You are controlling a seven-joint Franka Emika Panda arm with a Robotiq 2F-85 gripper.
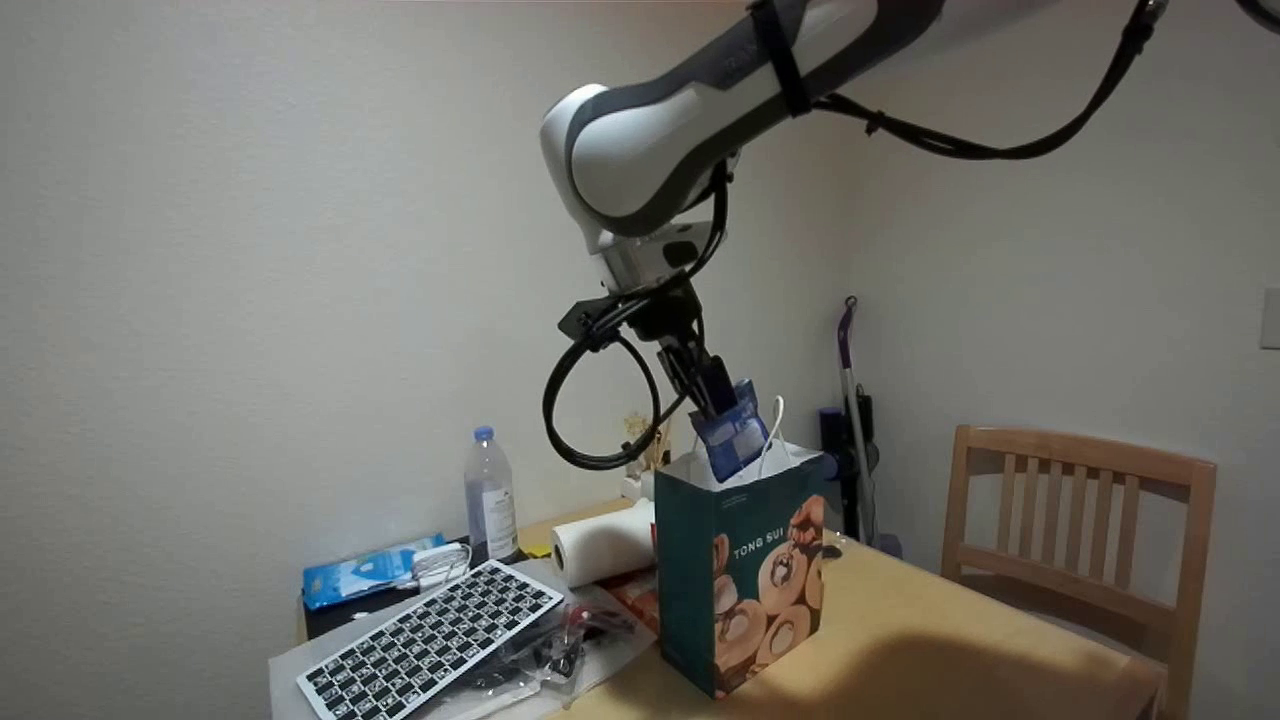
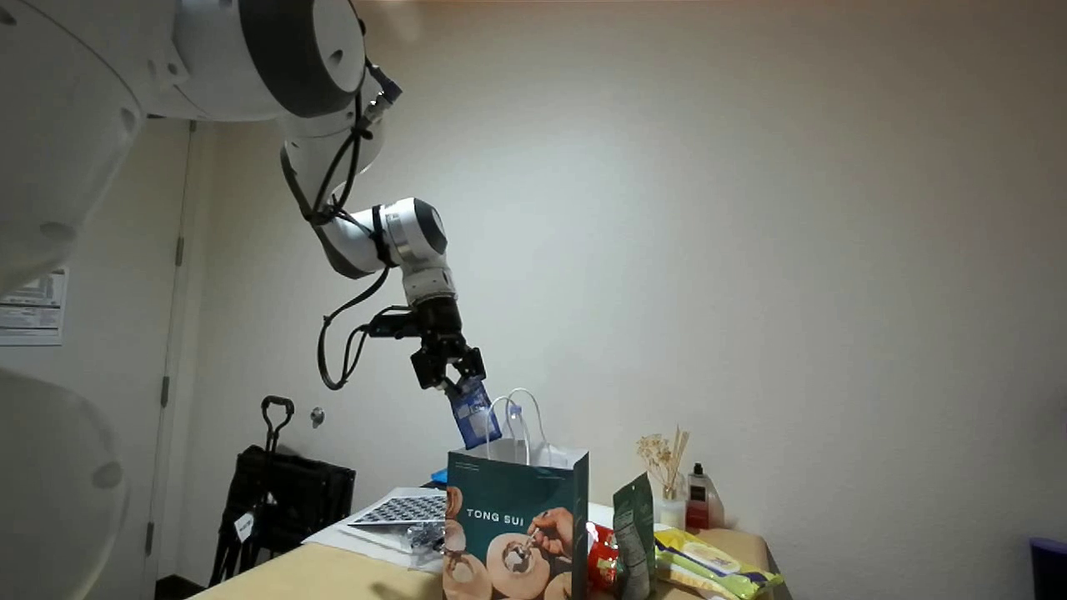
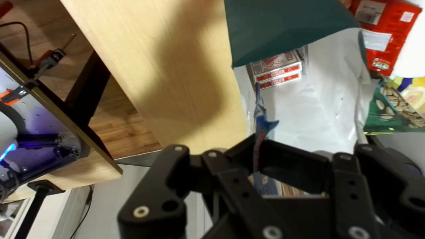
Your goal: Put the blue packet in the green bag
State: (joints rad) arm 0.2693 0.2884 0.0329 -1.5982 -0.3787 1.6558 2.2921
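I see the end effector (image 2: 459,387) clamped on the blue packet (image 2: 475,415), whose long axis slants down from it — toward the open green bag (image 2: 533,490) below.

There are two white handles (image 1: 779,408), one green paper bag (image 1: 735,580), one small blue packet (image 1: 732,438) and one chair (image 1: 1080,450).

Tool (image 2: 464,383) gripping blue packet (image 2: 476,414), green bag (image 2: 513,527)
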